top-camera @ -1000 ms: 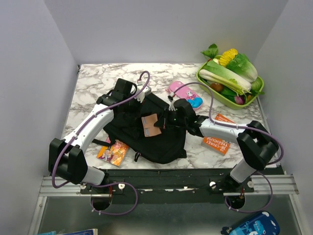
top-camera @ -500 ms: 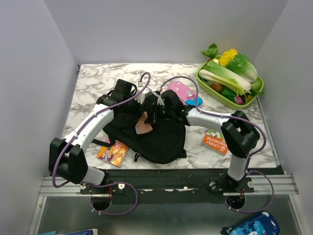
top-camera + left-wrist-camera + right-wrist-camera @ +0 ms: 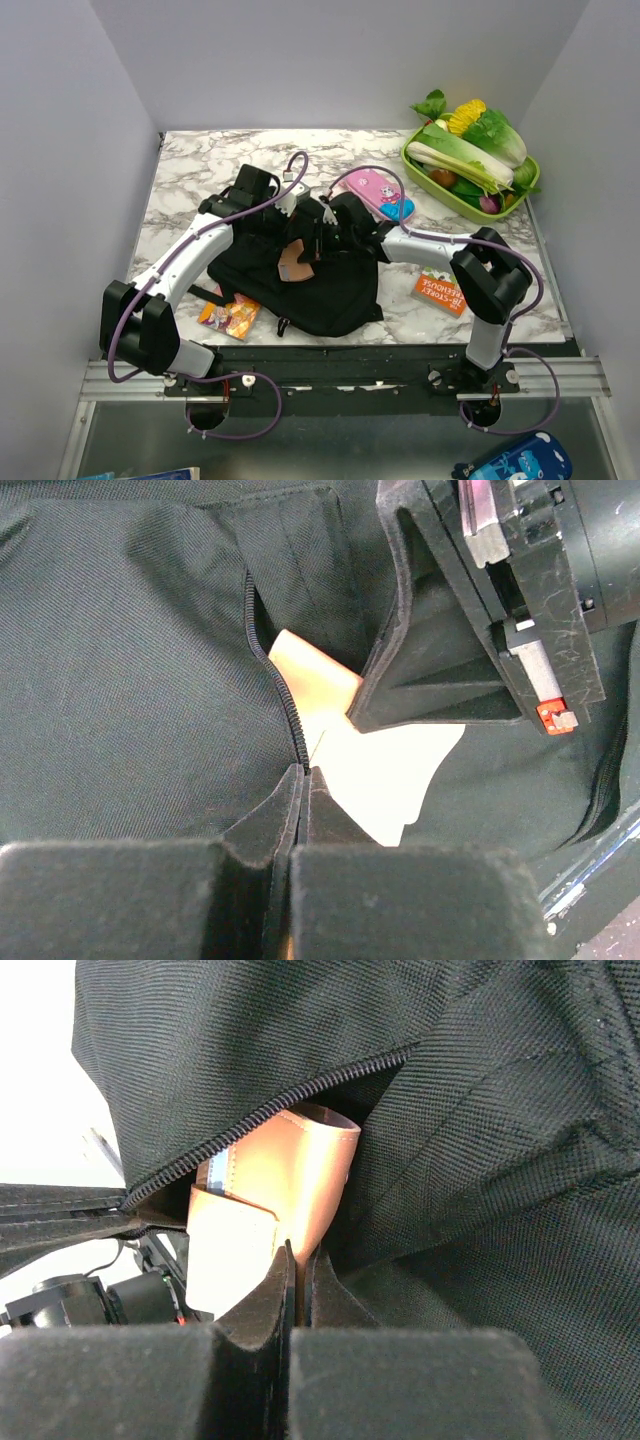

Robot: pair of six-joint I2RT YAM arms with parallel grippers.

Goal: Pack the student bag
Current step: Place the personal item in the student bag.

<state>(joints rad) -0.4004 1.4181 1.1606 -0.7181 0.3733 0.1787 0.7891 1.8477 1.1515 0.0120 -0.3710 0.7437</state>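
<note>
Tan wallet [image 3: 290, 1180], pinched by R gripper [image 3: 292, 1255], is half tucked in student bag [image 3: 330, 290]; zip edge is pinched by L gripper [image 3: 302, 780]. Veg [image 3: 470, 160] held in green tray [image 3: 462, 208], far right. Wallet has been shifted left vs. 1 s ago.

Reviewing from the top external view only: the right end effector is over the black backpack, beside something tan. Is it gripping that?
Observer: Yes. The right wrist view shows the right end effector shut on a tan wallet.
Operator: Is the wallet inside yet?
Observer: Partly; its far end is tucked under the open zipper of the student bag.
Operator: And the left side?
Observer: The left end effector is shut on the bag's edge at the zipper.
</note>
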